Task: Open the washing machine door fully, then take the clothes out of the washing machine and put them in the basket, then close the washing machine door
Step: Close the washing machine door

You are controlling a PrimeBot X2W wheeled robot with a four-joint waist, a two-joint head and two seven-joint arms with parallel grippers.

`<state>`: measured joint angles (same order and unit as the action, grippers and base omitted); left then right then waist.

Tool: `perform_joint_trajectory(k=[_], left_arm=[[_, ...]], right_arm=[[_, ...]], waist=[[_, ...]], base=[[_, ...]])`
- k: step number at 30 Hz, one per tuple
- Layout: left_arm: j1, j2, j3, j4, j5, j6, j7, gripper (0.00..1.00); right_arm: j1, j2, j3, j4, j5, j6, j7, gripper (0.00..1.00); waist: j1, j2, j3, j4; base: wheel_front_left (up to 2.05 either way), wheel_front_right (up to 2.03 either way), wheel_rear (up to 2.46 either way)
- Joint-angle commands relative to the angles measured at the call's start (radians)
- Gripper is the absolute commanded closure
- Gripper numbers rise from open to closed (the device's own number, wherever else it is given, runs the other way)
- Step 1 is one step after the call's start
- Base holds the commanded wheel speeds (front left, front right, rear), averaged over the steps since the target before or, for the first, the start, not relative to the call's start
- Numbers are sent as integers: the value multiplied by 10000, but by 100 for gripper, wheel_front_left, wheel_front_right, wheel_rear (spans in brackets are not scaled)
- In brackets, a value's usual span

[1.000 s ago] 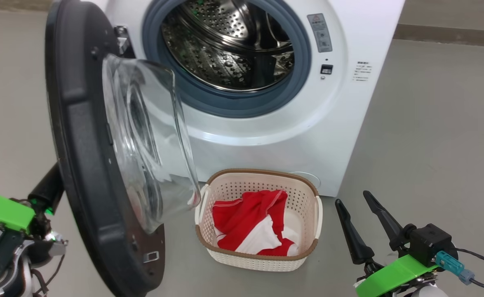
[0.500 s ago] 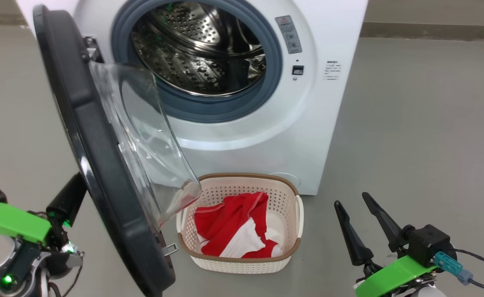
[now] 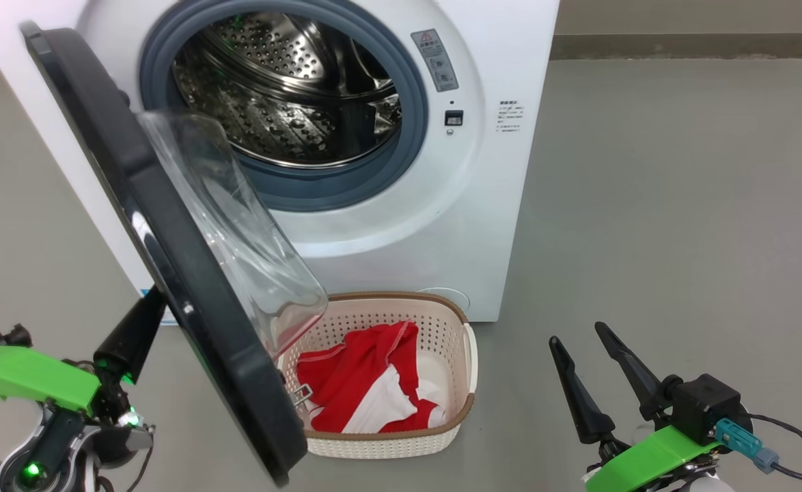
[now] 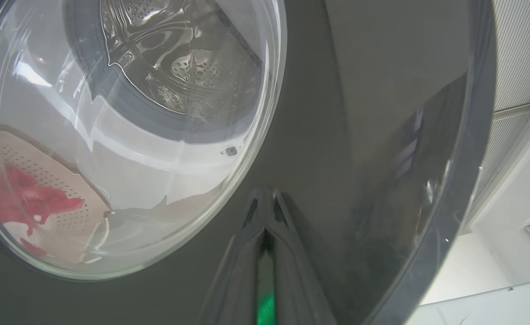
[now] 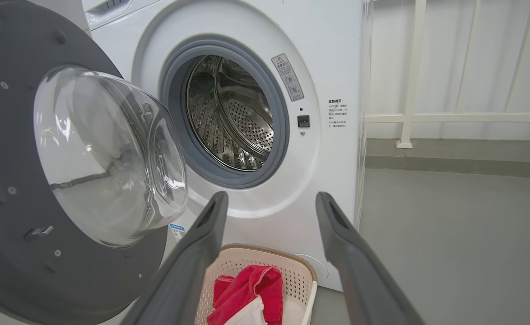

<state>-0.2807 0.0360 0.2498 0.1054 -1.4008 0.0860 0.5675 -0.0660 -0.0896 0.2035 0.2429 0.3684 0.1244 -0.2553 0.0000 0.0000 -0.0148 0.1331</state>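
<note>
The washing machine (image 3: 490,205) stands at the top of the head view, its steel drum (image 3: 285,89) showing no fabric. The washing machine door (image 3: 169,273) hangs partly open on the left, its glass bowl (image 3: 237,225) reaching over the basket (image 3: 401,298). The red and white clothes (image 3: 360,383) lie inside that basket. My left gripper (image 3: 151,307) is shut behind the door, its tips (image 4: 265,195) against the glossy black outer face (image 4: 360,135). My right gripper (image 3: 576,333) stands open and holds nothing, to the right of the basket, aimed at the machine (image 5: 337,45) with the clothes (image 5: 247,289) below between its fingers (image 5: 202,253).
Grey floor (image 3: 681,205) spreads to the right of the machine. A white railing (image 5: 409,90) stands against the wall beyond it. A cable (image 3: 783,444) trails from my right wrist. The basket sits right at the machine's foot, under the door's swing.
The door has swung closer to the machine's opening, with my left gripper following behind it. The head camera has moved, so machine and basket sit further left. My right gripper stays open.
</note>
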Motion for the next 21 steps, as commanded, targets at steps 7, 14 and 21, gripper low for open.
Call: perform_joint_trajectory(k=[7, 14, 21], left_arm=[[243, 395, 236, -480, 715, -804, -776, 0], [766, 1009, 113, -287, 2960, -1794, -2721, 0], [1433, 1704, -490, -151, 5978, -2072, -5461, 0]], right_arm=[[-338, -49, 155, -219, 25, 63, -65, 0], [-332, -1, 129, -180, 41, 63, -65, 0], [-345, 30, 91, -191, 31, 63, -65, 0]], waist=[[0, 0, 42, -61], [0, 0, 26, -61], [0, 0, 37, -94]], base=[[0, 0, 0], [0, 0, 0], [0, 0, 0]])
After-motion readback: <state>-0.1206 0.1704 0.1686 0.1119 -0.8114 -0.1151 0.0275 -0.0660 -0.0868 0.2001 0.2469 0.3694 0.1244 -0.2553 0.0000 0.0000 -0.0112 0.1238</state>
